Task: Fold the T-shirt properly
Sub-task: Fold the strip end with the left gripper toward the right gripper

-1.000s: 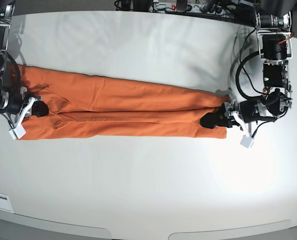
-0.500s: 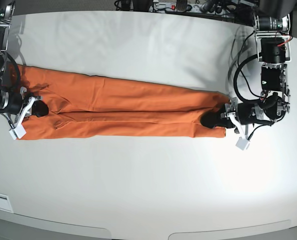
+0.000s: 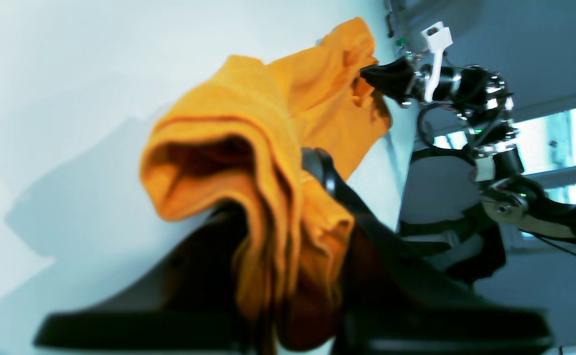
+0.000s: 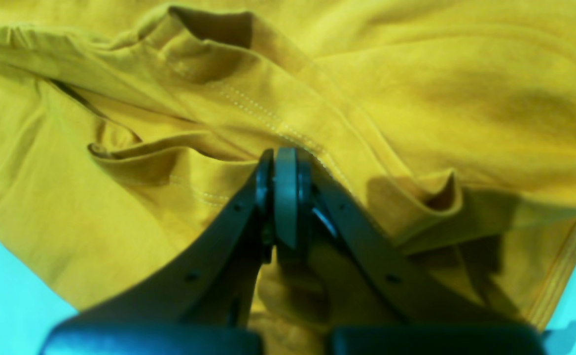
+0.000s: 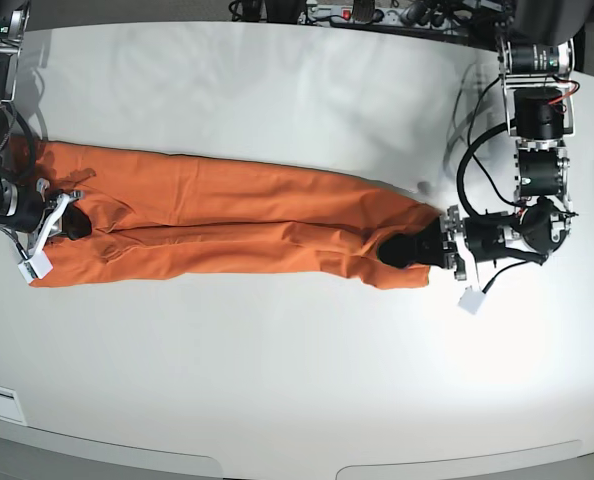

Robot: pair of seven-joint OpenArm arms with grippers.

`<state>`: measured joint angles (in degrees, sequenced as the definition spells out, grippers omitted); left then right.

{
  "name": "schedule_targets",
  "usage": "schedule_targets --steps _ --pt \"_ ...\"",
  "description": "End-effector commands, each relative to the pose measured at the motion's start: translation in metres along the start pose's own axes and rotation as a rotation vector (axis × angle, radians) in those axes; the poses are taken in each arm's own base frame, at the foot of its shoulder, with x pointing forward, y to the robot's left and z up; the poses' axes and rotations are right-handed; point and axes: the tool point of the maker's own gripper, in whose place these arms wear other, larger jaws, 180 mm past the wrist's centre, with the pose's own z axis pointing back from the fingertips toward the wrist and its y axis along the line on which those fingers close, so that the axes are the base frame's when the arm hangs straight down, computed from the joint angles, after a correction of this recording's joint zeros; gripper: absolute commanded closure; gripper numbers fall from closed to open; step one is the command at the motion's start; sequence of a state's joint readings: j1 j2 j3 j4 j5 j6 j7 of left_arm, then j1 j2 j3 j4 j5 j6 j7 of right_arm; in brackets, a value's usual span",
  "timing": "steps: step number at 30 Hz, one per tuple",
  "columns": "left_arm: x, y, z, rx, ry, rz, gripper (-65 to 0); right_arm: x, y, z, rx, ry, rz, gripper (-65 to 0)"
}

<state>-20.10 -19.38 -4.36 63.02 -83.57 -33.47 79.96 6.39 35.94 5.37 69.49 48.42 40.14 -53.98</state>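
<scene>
White tabletop (image 5: 277,380) is filling the overhead view, with cables and a power strip (image 5: 352,12) lying along its far edge. Stretching across the middle of the table is the T-shirt (image 5: 227,220), orange and folded lengthwise into a long narrow band that is running from one side of the table to the other. At the band's end on the right of the overhead view, the left gripper (image 5: 402,248) is pinching the cloth; its wrist camera is showing a bunched hem of orange fabric (image 3: 268,207) hanging between the two dark fingers (image 3: 327,182), which are pressing together on it. At the opposite end, the right gripper (image 5: 69,222) is raised above the table, and its own camera is showing the fingertips (image 4: 285,197) pressed tightly together with wrinkled fabric, a stitched seam (image 4: 268,123), gathered around them. Both arms are reaching in from the table's sides, each one meeting the shirt at its end.
</scene>
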Motion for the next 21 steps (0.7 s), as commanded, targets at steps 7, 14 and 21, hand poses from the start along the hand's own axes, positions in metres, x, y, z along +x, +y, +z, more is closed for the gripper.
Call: schedule_targets --steps 7,14,21 --pt "0.014 -0.033 -0.038 -0.137 -0.049 -0.032 0.0 0.007 -0.008 0.007 -0.026 -0.003 0.018 0.0" --pt "0.010 -0.071 -0.086 -0.293 -0.088 -0.078 0.0 0.007 -0.008 0.007 -0.028 -0.001 0.019 0.0" --pt "0.013 -0.098 -0.116 -0.384 -0.140 -0.077 0.0 0.006 -0.008 0.007 -0.029 0.003 0.020 0.0"
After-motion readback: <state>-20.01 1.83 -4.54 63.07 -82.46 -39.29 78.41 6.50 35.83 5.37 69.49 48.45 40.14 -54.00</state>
